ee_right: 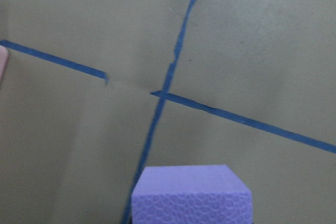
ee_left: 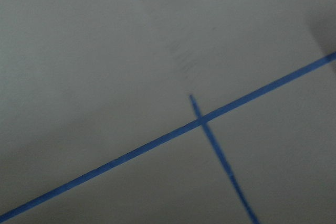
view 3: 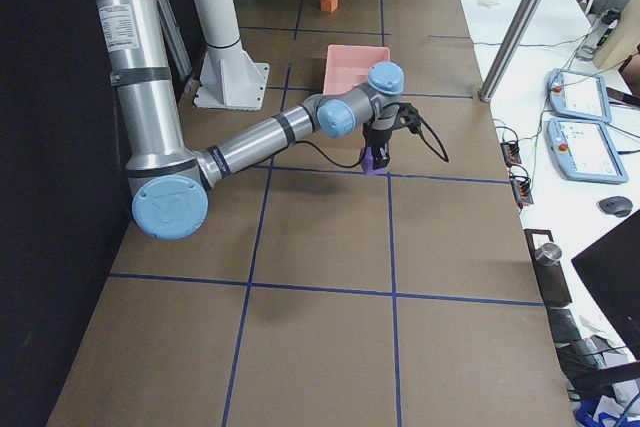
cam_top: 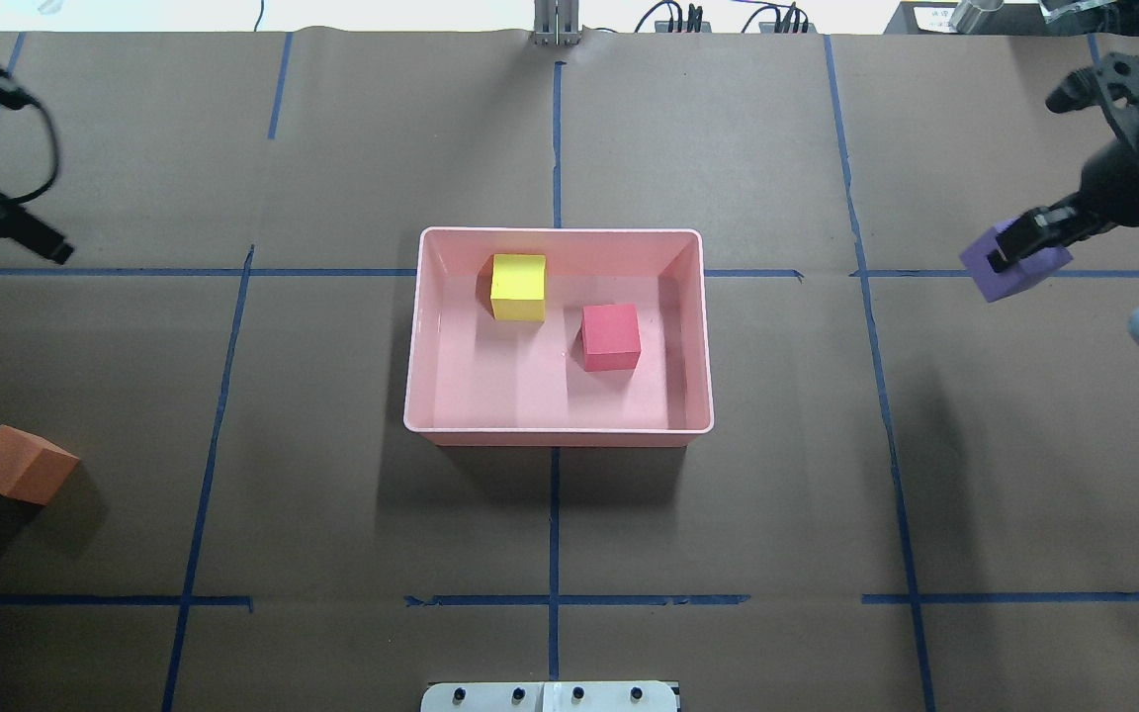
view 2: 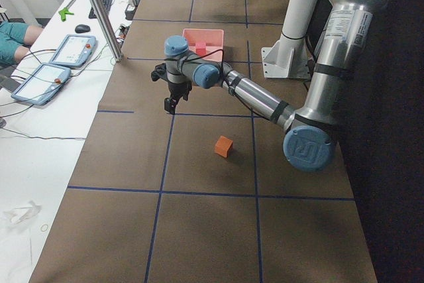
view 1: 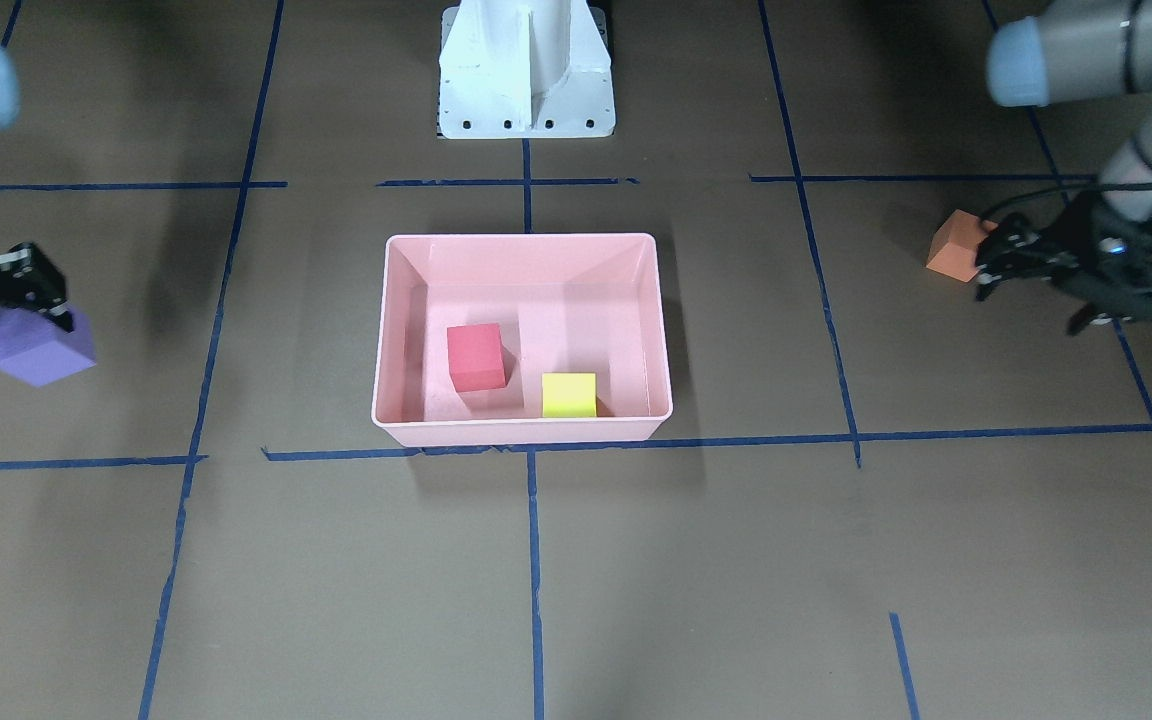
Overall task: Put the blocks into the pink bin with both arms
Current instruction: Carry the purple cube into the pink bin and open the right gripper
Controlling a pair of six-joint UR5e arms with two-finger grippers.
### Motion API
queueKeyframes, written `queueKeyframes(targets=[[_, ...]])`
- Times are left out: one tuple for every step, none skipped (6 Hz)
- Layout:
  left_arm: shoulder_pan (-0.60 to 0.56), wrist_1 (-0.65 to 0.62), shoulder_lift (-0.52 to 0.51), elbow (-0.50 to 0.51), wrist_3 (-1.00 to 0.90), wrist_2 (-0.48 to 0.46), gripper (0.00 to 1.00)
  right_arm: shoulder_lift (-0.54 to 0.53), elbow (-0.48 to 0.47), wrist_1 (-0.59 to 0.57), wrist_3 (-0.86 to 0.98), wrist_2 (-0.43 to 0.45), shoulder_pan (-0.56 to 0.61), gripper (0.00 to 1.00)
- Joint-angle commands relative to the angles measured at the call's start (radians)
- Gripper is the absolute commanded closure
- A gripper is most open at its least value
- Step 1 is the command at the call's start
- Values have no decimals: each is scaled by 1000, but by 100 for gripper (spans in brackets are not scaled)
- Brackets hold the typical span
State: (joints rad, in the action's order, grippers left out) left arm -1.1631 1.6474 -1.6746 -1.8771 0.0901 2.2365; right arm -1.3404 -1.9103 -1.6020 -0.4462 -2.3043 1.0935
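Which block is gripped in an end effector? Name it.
The purple block, clamped in the right end effector. The red block and yellow block lie in the pink bin; the orange block sits on the table.

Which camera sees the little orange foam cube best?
Overhead exterior: the small orange foam cube sits alone, fully visible. Front-facing, the left gripper overlaps its edge; side views show it tiny; wrist views miss it.
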Motion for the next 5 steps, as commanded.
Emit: queueKeyframes(targets=[[-58,299,265,21,-108,52,0,187,-71,-149,-296,17,-103,66],[-58,468,335,53,-87,52,0,249,-85,-150,-456,64,-188,66],[-53,486,335,50,-29,43,0,311,-91,-151,-600,125,-280,66],[-50,485,328,33,-9,44,0,381,-81,-167,-714,228,-385,66],[-49,492,328,27,29,49,0,477,-32,-209,-794,291,-453,66]])
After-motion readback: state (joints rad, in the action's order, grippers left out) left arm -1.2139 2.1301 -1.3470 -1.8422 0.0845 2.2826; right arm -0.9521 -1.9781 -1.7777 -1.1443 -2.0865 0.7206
